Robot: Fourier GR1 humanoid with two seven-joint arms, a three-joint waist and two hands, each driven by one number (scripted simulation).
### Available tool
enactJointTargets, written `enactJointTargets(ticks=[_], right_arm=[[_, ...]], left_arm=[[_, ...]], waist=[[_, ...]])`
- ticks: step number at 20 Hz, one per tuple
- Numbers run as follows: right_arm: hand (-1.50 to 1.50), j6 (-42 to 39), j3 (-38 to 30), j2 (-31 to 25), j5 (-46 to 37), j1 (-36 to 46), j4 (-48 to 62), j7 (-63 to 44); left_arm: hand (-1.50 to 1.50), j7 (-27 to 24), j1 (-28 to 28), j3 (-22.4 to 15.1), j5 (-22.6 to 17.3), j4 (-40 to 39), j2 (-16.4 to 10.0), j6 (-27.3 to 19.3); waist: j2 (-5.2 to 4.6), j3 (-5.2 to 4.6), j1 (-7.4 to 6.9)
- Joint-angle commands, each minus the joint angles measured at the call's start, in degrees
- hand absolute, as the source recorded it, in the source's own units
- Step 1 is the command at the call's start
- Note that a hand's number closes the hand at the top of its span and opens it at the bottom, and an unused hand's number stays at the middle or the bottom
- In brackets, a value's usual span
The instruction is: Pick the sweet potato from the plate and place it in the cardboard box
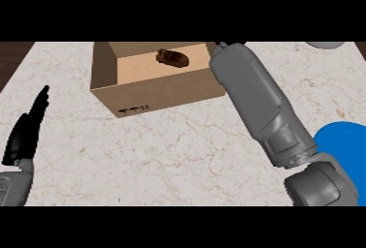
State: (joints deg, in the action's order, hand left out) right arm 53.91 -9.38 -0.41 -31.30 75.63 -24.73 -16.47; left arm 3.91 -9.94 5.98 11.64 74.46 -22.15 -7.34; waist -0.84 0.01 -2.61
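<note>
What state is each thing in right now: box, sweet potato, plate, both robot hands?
cardboard box: upright, top open.
sweet potato: lying inside the box.
blue plate: nothing on the part that shows.
left robot hand: open, resting at the view's left.
right robot hand: by the box's right rim, mostly hidden.

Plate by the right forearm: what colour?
The plate is plain blue, seen in the head view.
</note>
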Motion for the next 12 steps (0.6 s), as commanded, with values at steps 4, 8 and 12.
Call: enactJointTargets(ticks=[4,8,12], right_arm=[[-1.50,-1.8,1.9,-1.4,1.1,-9.8,-10.6,-1.4],[-1.50,-6.2,4.8,-4.0,0.6,-20.7,-21.4,-2.2],[-1.50,-12.2,9.0,-4.9,0.7,-31.5,-34.7,-4.2]], left_arm=[[0.00,-1.5,7.2,2.3,-0.6,3.0,-0.2,-0.2],[0.00,0.1,7.6,3.1,-0.9,3.6,-1.1,0.9],[0.00,-0.2,8.2,4.0,-1.2,2.8,-0.7,0.3]], waist=[[1.44,-0.01,3.29],[1.65,0.00,4.18],[2.40,0.00,6.30]])
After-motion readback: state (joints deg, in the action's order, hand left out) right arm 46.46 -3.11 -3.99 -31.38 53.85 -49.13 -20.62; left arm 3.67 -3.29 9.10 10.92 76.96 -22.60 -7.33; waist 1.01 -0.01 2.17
